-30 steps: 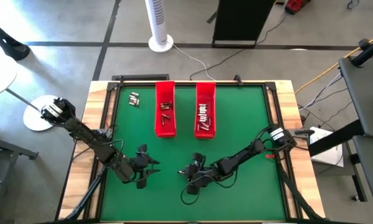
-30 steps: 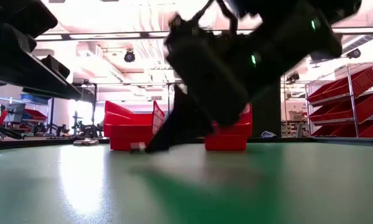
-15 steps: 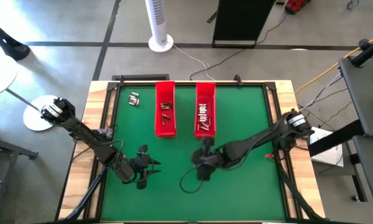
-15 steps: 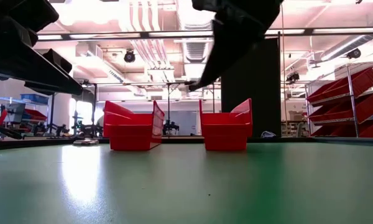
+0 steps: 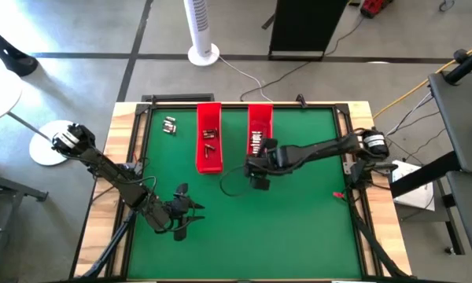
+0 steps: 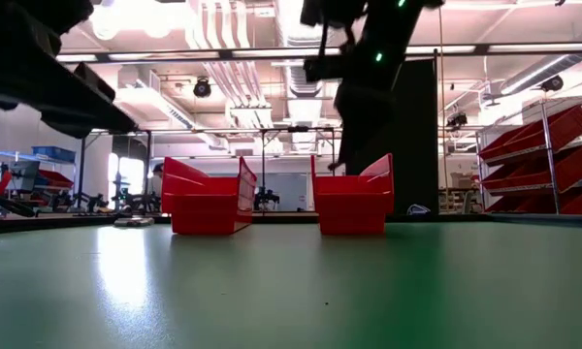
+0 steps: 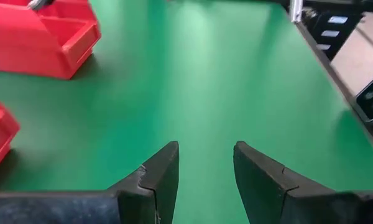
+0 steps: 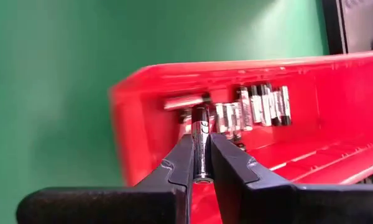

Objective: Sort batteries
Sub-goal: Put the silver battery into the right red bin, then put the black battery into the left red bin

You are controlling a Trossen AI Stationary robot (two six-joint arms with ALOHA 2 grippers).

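Two long red trays stand at the far middle of the green mat: the left tray (image 5: 209, 148) and the right tray (image 5: 259, 130), each with batteries inside. A few loose batteries (image 5: 170, 124) lie on the mat at the far left. My right gripper (image 8: 201, 148) hangs over the right tray's near end (image 8: 143, 124), shut on one silvery battery (image 8: 201, 124). A row of batteries (image 8: 255, 106) lies in the tray beyond it. In the low view my right gripper (image 6: 354, 145) is above that tray (image 6: 354, 206). My left gripper (image 7: 205, 163) stands open above bare mat at the near left (image 5: 189, 212). My right gripper pinches the battery by its long sides (image 8: 201, 140) between its two fingers. The battery lies along the fingers, with one end standing out past the fingertips. The fingers slant down, coming from the table's right side. The battery is lifted clear, above the tray's near end.
Open green mat (image 5: 299, 228) stretches across the near half of the table, inside a wooden rim (image 5: 362, 236). A small red thing (image 5: 340, 195) lies near the right edge. Beyond the far edge stands a white fan (image 5: 202, 31).
My right gripper has risen off the mat near the table's near middle. It has swung toward the far edge until it hangs over the right tray's near end, tipping more steeply down on the way. Its fingers have stayed shut.
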